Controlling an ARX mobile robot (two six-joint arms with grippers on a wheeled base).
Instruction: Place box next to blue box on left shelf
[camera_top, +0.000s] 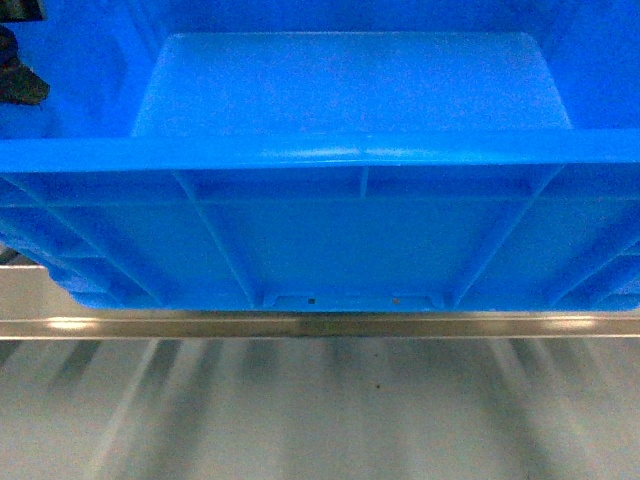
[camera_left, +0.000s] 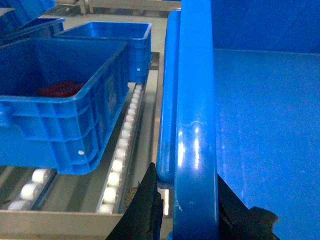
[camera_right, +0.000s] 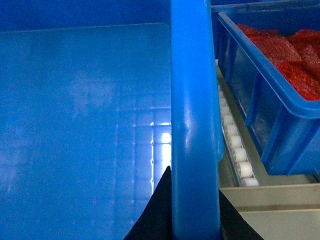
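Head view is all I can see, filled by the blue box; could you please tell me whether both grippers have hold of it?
Observer: Yes, the left gripper's fingers straddle the box rim, one on either side.
Operator: And the right side, please?
Observer: The right gripper's fingers pinch the opposite rim likewise.
Operator: Is anything beside the box?
Observer: A blue crate holding something red sits on white rollers to its left, apart from it.
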